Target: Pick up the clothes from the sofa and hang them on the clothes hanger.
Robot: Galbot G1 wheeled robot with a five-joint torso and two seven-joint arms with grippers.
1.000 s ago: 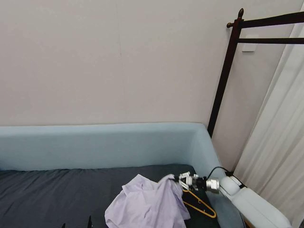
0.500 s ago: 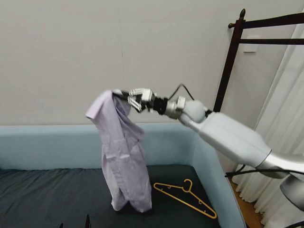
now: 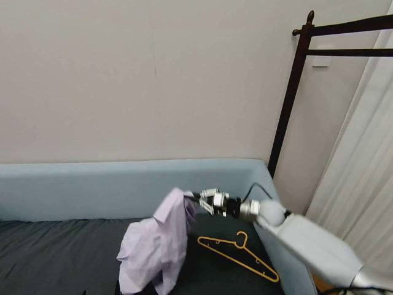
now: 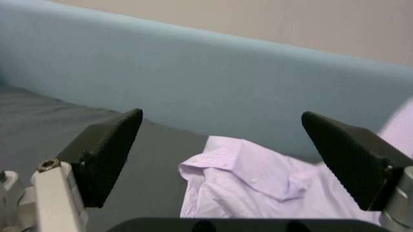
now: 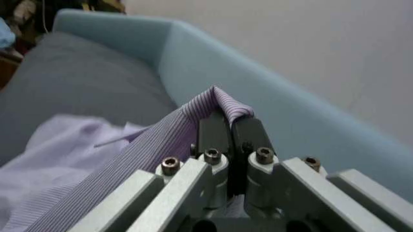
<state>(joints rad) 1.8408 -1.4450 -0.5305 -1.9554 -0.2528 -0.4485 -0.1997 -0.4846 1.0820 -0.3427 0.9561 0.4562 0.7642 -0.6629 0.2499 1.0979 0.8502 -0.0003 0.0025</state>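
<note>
One crumpled pinstriped shirt (image 3: 156,246) in right gripper (image 3: 195,198)

shirt (image 3: 153,249): lilac pinstripe | sofa (image 3: 92,190): pale blue | hanger (image 3: 241,244): yellow

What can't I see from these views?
Shirt hem: head view, cut by the bottom edge.
Rack foot: head view, behind the sofa.
Rack rail's end: head view, past the right edge.
Cloth inside the right gripper: right wrist view, under its fingers.
Shirt edge: left wrist view, behind the left gripper.

Head camera looks forward and down at the sofa (image 3: 123,181). My wrist cameras sit close, both sharing the shirt (image 3: 153,249).
</note>
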